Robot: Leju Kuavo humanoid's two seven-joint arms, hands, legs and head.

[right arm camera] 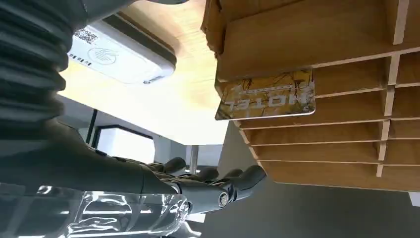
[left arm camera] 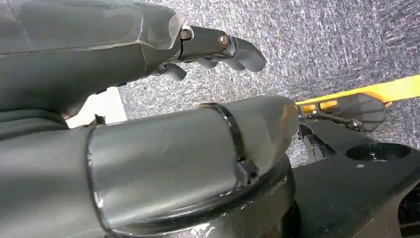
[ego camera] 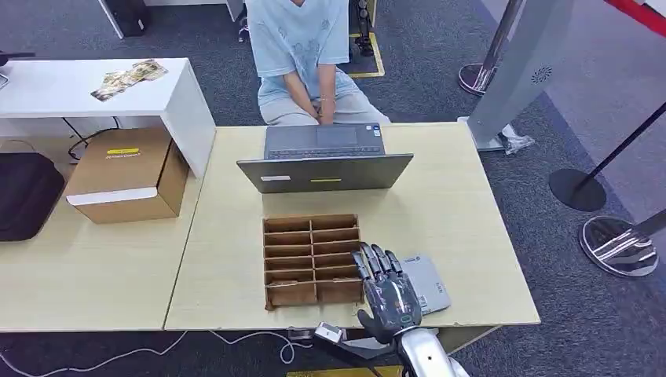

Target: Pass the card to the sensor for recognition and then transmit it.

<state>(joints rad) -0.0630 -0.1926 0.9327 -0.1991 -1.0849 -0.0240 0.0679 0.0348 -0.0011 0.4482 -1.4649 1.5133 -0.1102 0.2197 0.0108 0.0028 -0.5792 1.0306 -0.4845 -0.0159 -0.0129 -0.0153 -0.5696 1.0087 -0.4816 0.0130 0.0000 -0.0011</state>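
A gold card (right arm camera: 267, 94) printed HOTEL sticks out of one slot of the wooden slotted box (ego camera: 312, 259) (right arm camera: 322, 44) on the light table (ego camera: 455, 220). Just right of the box lies the flat grey sensor (ego camera: 426, 281) (right arm camera: 119, 52). My right hand (ego camera: 386, 292) hovers at the table's near edge between the box and the sensor, fingers stretched forward and apart, holding nothing. In the right wrist view its fingers (right arm camera: 218, 186) lie apart from the card. My left hand (left arm camera: 213, 47) hangs over grey carpet with loosely bent fingers and nothing in it.
A grey laptop (ego camera: 326, 161) stands open behind the box, and a person (ego camera: 302, 55) sits at the far side of the table. A cardboard box (ego camera: 126, 177) and a black bag (ego camera: 23, 192) rest on the left table. Stanchion bases (ego camera: 620, 243) stand at the right.
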